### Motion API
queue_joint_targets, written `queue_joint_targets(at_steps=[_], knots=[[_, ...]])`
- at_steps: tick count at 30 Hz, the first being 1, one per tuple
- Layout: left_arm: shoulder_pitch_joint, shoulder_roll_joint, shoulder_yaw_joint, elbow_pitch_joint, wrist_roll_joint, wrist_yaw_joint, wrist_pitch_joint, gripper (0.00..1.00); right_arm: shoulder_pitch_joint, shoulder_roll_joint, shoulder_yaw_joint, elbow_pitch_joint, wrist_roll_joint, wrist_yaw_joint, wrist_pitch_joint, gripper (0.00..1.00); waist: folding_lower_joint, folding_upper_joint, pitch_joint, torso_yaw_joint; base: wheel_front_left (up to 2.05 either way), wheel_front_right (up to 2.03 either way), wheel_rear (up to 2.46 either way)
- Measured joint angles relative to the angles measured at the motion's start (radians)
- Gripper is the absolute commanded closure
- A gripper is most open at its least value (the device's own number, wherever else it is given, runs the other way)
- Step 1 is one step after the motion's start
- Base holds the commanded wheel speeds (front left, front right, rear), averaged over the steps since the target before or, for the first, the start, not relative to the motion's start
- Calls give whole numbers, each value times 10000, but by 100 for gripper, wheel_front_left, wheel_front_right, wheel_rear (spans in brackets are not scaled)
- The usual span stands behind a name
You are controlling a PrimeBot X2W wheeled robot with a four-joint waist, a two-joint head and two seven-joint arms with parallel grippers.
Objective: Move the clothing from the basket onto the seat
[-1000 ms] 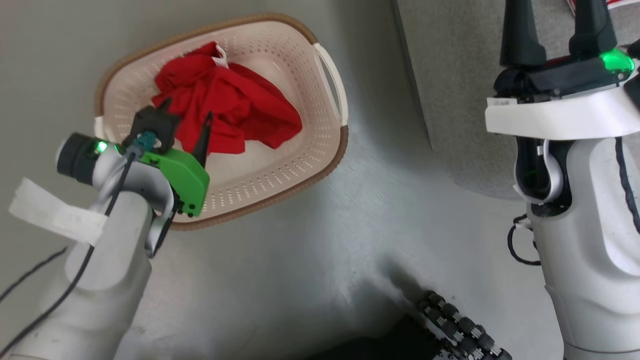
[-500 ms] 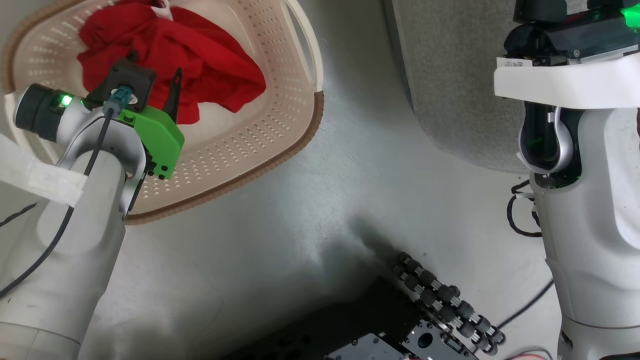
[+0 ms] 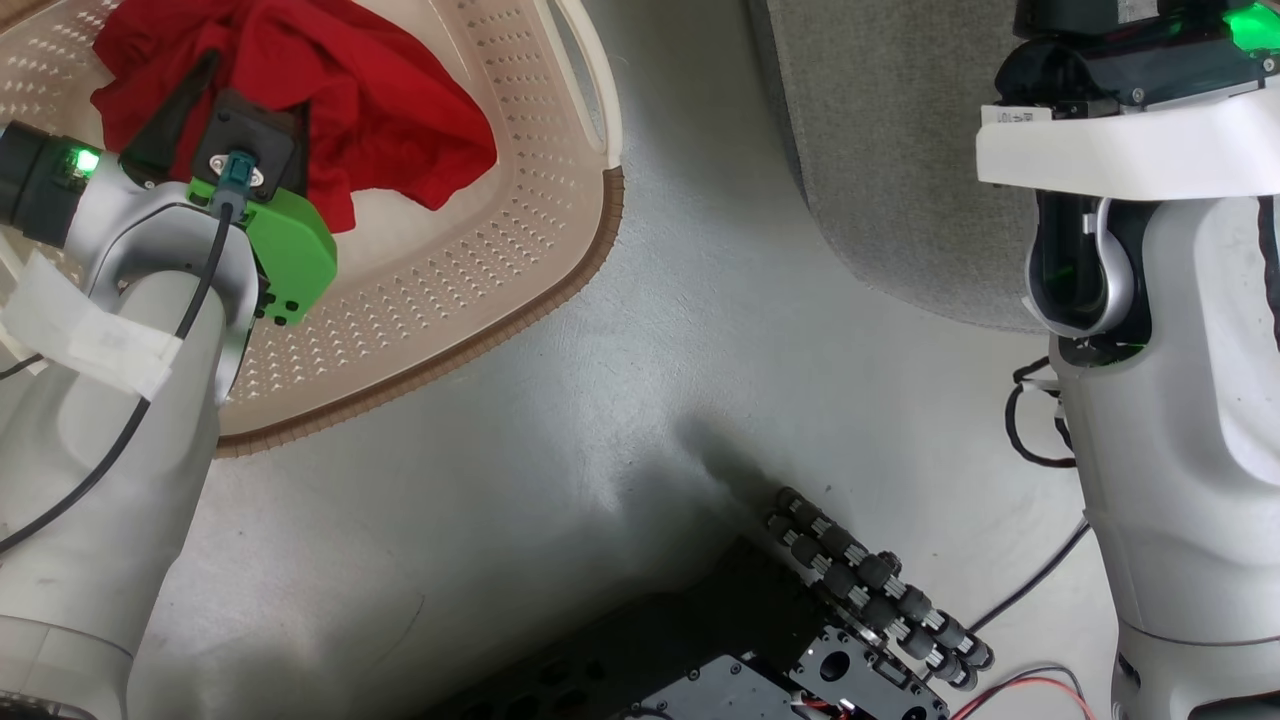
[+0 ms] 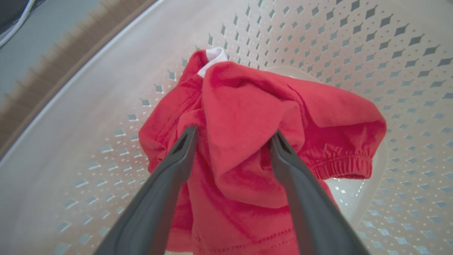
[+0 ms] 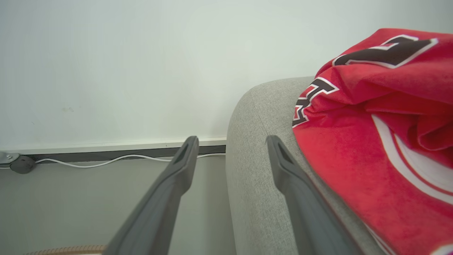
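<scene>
A plain red garment of the clothing (image 3: 380, 100) lies crumpled in the cream perforated basket (image 3: 560, 290) at the head view's upper left. My left gripper (image 4: 233, 132) reaches down into the basket (image 4: 88, 106). It is open, and its fingers straddle a raised fold of the red garment (image 4: 247, 106). A second red garment with black-and-white numerals (image 5: 371, 141) lies on the grey seat (image 5: 258, 159). My right gripper (image 5: 231, 139) is open and holds nothing, beside the seat's rounded edge. In the head view the seat (image 3: 900, 150) is at the upper right.
The grey floor (image 3: 650, 400) separates basket and seat. My black base with its roller wheel (image 3: 870, 580) sits at the bottom, with cables (image 3: 1030, 440) beside the right arm. In the right wrist view a white wall and a skirting with a white cable (image 5: 106, 161) lie ahead.
The head camera has tilted, so basket and seat have shifted up and left in its view. My left gripper has sunk further into the red garment. Both grippers have stayed open.
</scene>
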Motion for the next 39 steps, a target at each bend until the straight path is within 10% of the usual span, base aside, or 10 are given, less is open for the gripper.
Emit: queue_joint_targets(at_steps=[2, 3, 5, 39], knots=[[-36, -21, -10, 75, 21, 96, -52, 0, -52, 2, -6, -2, 0, 0, 0, 0, 0, 0, 5, -3, 0, 0, 0], [-44, -40, -13, 130, 21, 127, -71, 15, -71, 4, -8, -4, 0, 0, 0, 0, 0, 0, 6, -5, 0, 0, 0], [-56, -81, -31, 255, 21, 136, -107, 100, -112, 8, -10, -4, 0, 0, -2, 0, 0, 0, 2, -10, 0, 0, 0], [603, -2146, -173, 374, -1615, -861, -1601, 100, 1146, -226, -562, 1672, -723, 313, -8, 0, -1, 0, -2946, 1325, 0, 0, 0]])
